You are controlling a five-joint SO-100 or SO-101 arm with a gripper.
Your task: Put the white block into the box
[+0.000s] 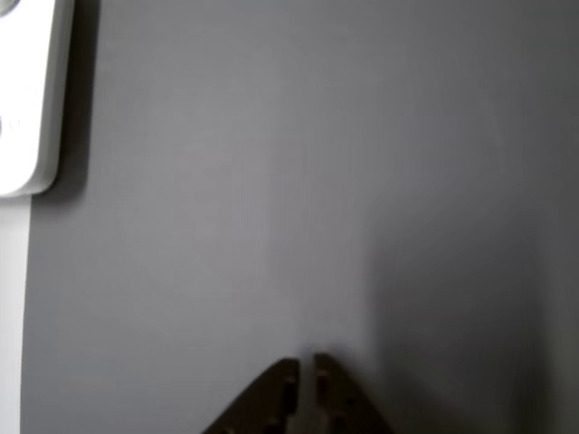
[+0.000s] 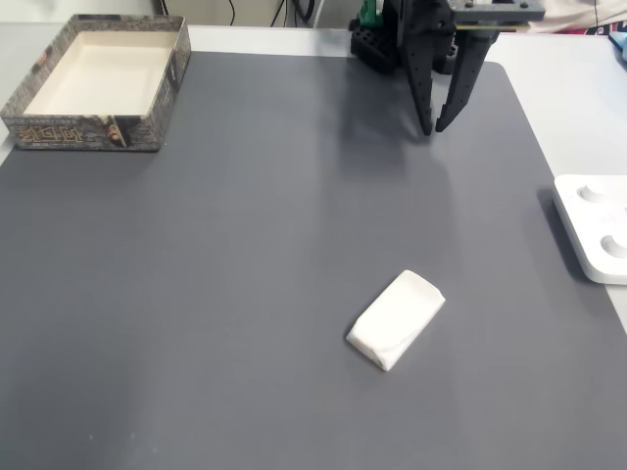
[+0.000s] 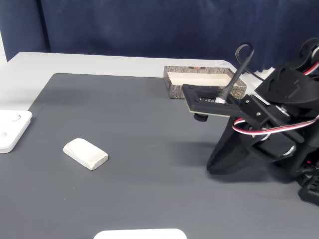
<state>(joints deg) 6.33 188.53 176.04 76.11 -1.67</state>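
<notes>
Fingers (image 2: pixel 426 98) of the black gripper (image 2: pixel 432 129) hang tips-down over the far part of the dark grey mat (image 2: pixel 245 264) in a fixed view, close together at the tips with only a thin slit between them, and they grip nothing. In the other view the two dark fingertips (image 1: pixel 280 384) enter from the bottom edge, almost touching, above bare mat.

White block (image 2: pixel 396 319) lies flat on the mat, well apart from the gripper, turned at a slant to the mat's edges. In a fixed view it sits nearer the mat's near edge and somewhat toward its right side. In another fixed view the block (image 3: pixel 85 153) rests toward the left part of the mat, with open mat between it and the arm (image 3: pixel 269 134).

Box (image 2: pixel 98 83) stands at the mat's far left corner in a fixed view, a shallow tray with a pale inside and a dark patterned outer wall, with nothing visible inside it. It is well apart from the block.

Flat white device (image 2: pixel 595 227) with round dimples lies across the mat's right edge in that view, partly on the mat and partly on the pale desk.
</notes>
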